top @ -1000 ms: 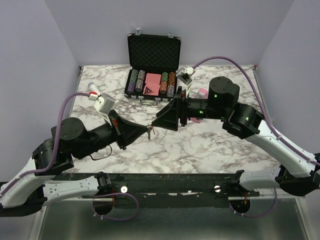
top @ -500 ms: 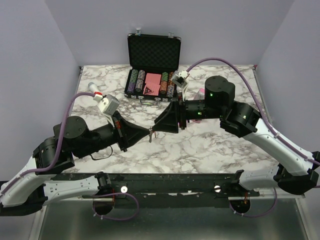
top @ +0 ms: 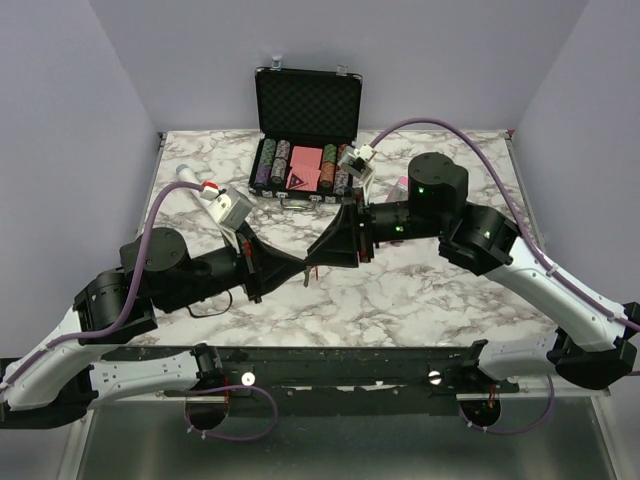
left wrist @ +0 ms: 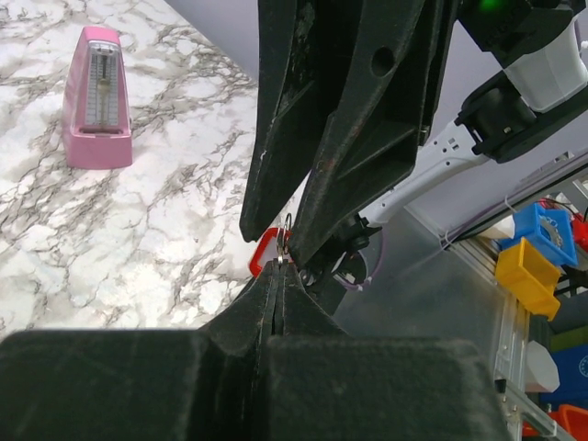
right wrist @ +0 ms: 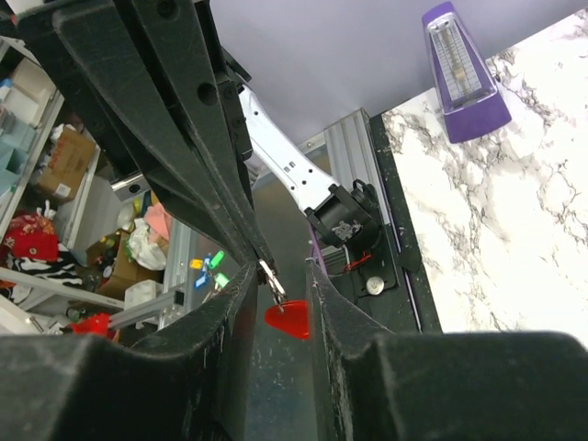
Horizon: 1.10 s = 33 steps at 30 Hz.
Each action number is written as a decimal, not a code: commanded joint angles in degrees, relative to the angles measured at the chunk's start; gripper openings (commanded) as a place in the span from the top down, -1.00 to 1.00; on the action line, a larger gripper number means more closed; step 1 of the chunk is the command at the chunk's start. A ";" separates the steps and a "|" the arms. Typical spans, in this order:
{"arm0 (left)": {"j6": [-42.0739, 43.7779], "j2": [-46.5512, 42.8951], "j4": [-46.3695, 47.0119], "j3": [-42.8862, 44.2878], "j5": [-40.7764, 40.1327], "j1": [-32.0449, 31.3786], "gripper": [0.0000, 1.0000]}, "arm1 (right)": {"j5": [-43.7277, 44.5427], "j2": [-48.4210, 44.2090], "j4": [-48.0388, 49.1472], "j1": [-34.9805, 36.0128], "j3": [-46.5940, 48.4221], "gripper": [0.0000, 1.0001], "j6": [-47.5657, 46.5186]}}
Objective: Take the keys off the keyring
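In the top view my two grippers meet tip to tip above the middle of the table. My left gripper [top: 303, 267] [left wrist: 278, 272] is shut on the keys [left wrist: 281, 260], a tiny silver metal piece at its tips. The red keyring [left wrist: 261, 254] hangs from it, just beyond the tips. My right gripper [top: 314, 256] [right wrist: 280, 268] is open. The keys [right wrist: 272, 276] and the red keyring [right wrist: 290, 319] hang in the gap between its fingers, the silver piece close to its left finger. In the top view the keyring [top: 308, 273] is a small speck.
An open black case [top: 306, 150] with poker chips and pink cards stands at the back. A pink metronome [top: 400, 186] [left wrist: 96, 96] stands behind the right arm. A purple metronome [right wrist: 463, 73] shows on the marble table [top: 420, 290]. A thin black cable [top: 205, 310] lies near the left arm.
My left arm has moved right and forward with the keys. My right gripper has turned slightly. The two tips now sit closer together, with the keyring between the right fingers.
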 commanded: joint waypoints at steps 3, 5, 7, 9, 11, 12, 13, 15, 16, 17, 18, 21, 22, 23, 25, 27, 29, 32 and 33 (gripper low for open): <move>0.48 0.05 -0.23 1.79 2.04 0.32 1.00 | -1.69 -0.52 0.75 0.40 -1.33 0.35 -0.55; 0.48 0.14 -0.14 1.87 2.04 0.23 1.00 | -1.69 -0.61 1.01 0.40 -1.51 0.42 -0.46; 0.57 0.31 -0.05 1.96 4.15 0.15 1.00 | -1.86 -0.70 1.71 0.31 -1.86 0.49 -0.20; 0.83 0.49 -0.14 1.96 5.11 0.24 1.00 | -2.04 -0.87 3.03 0.31 -2.47 0.53 0.33; 1.10 0.93 -0.49 2.31 6.17 0.15 1.00 | -2.39 -1.14 4.09 0.40 -2.92 0.63 0.77; 1.18 1.19 -0.84 2.49 6.61 0.23 1.00 | -2.48 -1.14 4.44 0.31 -3.27 0.70 0.85; 1.36 1.37 -1.19 2.66 6.87 0.23 1.00 | -2.65 -1.23 4.96 0.31 -3.53 0.80 1.03; 1.54 1.72 -1.80 3.19 7.32 0.32 1.00 | -2.74 -1.58 5.84 0.40 -4.32 0.99 1.47; 1.54 1.81 -1.89 3.28 7.32 0.24 1.00 | -2.92 -1.93 6.46 0.31 -5.11 0.98 1.73; 1.54 1.81 -1.98 3.54 7.49 0.23 1.00 | -2.92 -2.28 7.16 0.31 -5.72 0.99 2.00; 1.54 1.81 -1.90 3.81 7.49 0.32 1.00 | -2.92 -2.72 8.12 0.31 -6.43 0.99 2.52; 1.36 1.98 -1.72 4.68 7.49 0.24 1.00 | -2.92 -4.65 12.34 0.40 -10.11 0.99 4.45; 1.36 2.16 -1.81 5.12 7.41 0.23 1.00 | -2.83 -5.52 13.92 0.31 -11.26 0.99 5.33; 1.27 2.51 -1.98 5.65 7.32 0.32 1.00 | -2.74 -6.14 15.24 0.40 -12.31 0.99 6.03; 1.10 3.04 -2.68 6.88 6.88 0.32 0.67 | -2.40 -7.55 17.88 0.31 -14.33 0.99 7.18; 1.27 3.56 -3.12 8.28 6.70 0.32 0.14 | -1.87 -8.60 20.87 0.31 -16.27 0.99 8.76; 1.54 3.48 -3.13 9.52 6.35 0.24 -0.24 | -1.34 -9.92 23.50 0.31 -18.02 0.99 9.64; 1.71 2.34 -1.72 9.70 6.09 0.32 -0.37 | -0.38 -11.77 29.04 0.31 -21.10 0.99 11.49; 1.63 1.73 -0.85 9.44 6.09 0.24 -0.36 | -0.02 -12.56 30.97 0.31 -21.89 0.99 12.27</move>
